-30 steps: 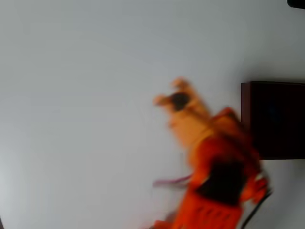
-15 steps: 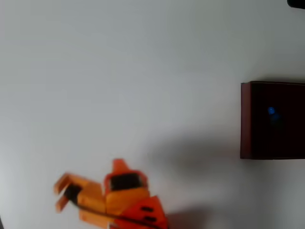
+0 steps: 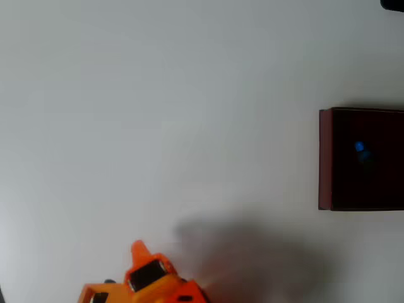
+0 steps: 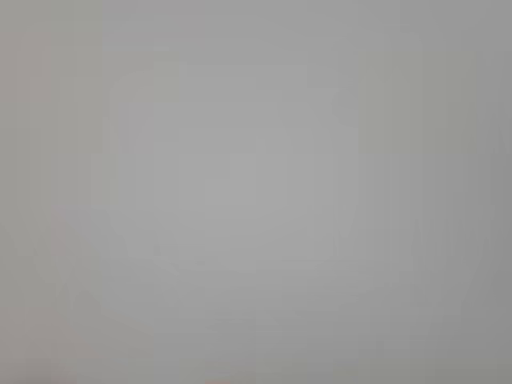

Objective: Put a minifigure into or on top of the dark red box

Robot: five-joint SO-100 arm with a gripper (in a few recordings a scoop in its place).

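Note:
In the overhead view the dark red box (image 3: 325,158) stands at the right edge, cut off by the frame. Inside it, on the near-black floor, lies the minifigure (image 3: 359,148), seen as a small bright blue spot with a dim body below it. My orange gripper (image 3: 95,294) is at the bottom edge, left of centre and far from the box. Most of it is cut off by the frame, so how its fingers stand cannot be made out. Nothing shows in it. The wrist view is a plain grey blur.
The white table (image 3: 158,113) spreads across the overhead view, with a soft shadow (image 3: 246,259) right of the arm. A small dark object (image 3: 392,4) pokes in at the top right corner.
The arm has swung from beside the box to the lower left and then sunk further toward the bottom edge. The minifigure now shows inside the box.

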